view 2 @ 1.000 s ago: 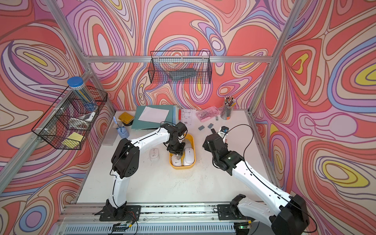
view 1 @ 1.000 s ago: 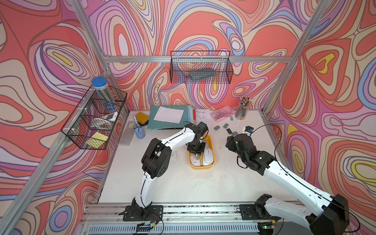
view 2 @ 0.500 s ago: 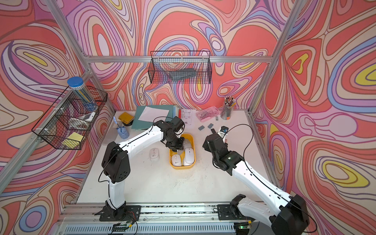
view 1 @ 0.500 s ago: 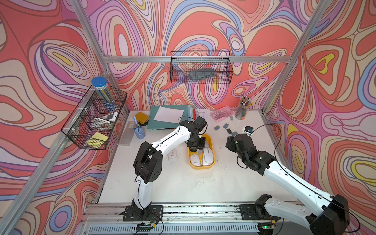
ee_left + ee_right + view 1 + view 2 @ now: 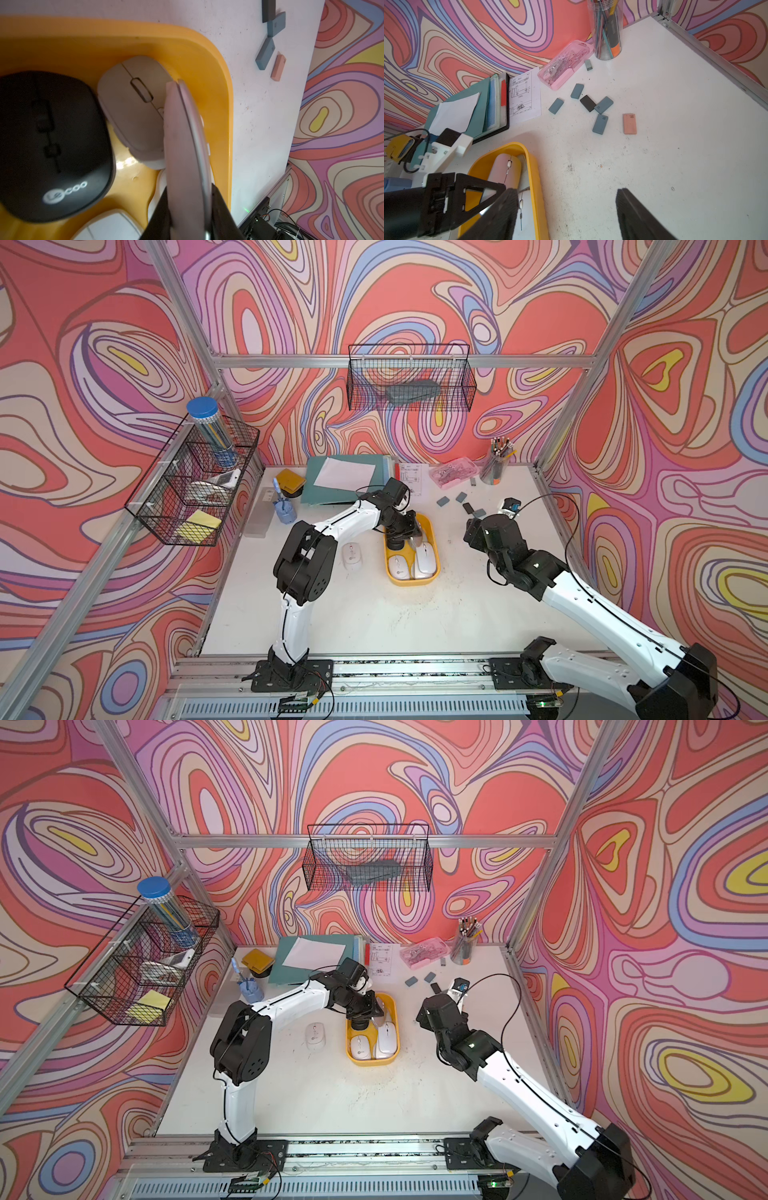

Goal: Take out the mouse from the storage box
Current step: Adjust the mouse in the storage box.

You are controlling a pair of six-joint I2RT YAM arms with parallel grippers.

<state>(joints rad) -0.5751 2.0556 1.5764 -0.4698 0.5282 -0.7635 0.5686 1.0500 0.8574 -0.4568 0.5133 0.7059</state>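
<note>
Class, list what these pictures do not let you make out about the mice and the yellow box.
Left wrist view: the mouse held in the left hand covers part of the beige mouse; the frame edge cuts off a white mouse.
Right wrist view: the left arm hides much of the storage box.
Both top views: whether the held mouse touches another is too small to tell.
</note>
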